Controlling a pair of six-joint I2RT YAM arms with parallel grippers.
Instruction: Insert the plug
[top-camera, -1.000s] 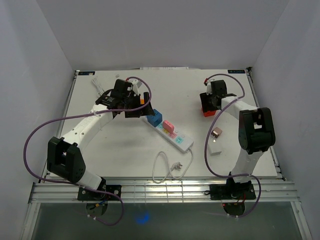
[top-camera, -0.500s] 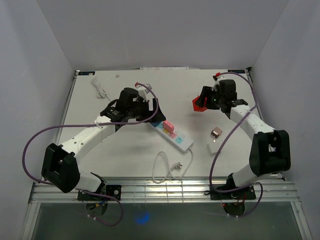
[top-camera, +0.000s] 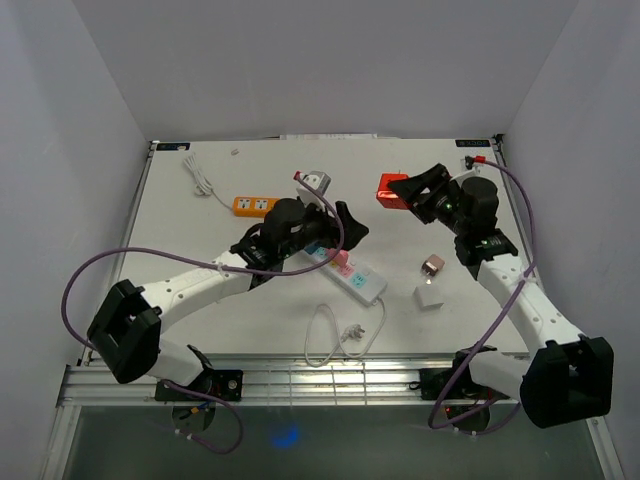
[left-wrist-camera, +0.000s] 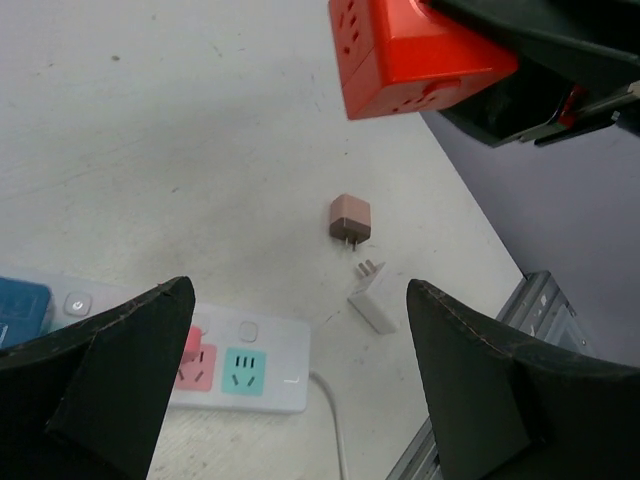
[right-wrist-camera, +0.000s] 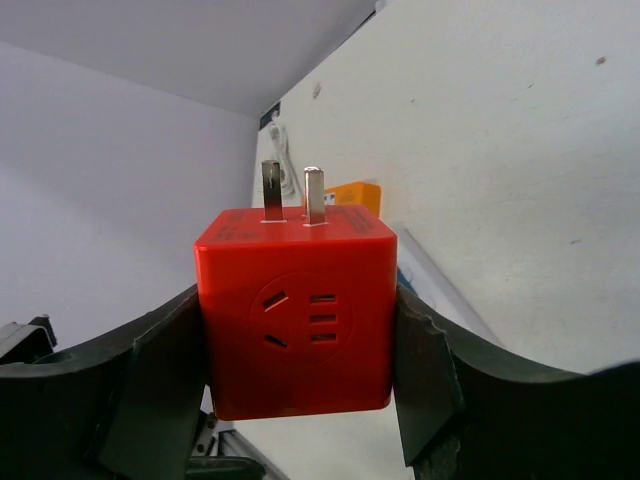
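My right gripper (top-camera: 408, 190) is shut on a red cube plug (top-camera: 390, 187) and holds it in the air above the table's back right, prongs pointing left. In the right wrist view the red cube plug (right-wrist-camera: 295, 310) sits between both fingers, two prongs up. A white power strip (top-camera: 355, 276) with pink and teal sockets lies at mid-table. My left gripper (top-camera: 342, 222) hangs open and empty over the strip's left end. In the left wrist view my left gripper (left-wrist-camera: 300, 290) frames the power strip (left-wrist-camera: 245, 365), with the red cube (left-wrist-camera: 410, 50) above and a blue cube (left-wrist-camera: 20, 312) plugged in at the left.
A small brown plug (top-camera: 433, 266) and a white adapter (top-camera: 431, 298) lie right of the strip. An orange power strip (top-camera: 258, 205), a grey object (top-camera: 314, 180) and a white cable (top-camera: 200, 178) lie at the back left. The strip's cord (top-camera: 335, 338) loops near the front edge.
My right gripper has lifted the red cube off the table and swung it left and up. My left arm has moved right over the white strip, uncovering the orange strip.
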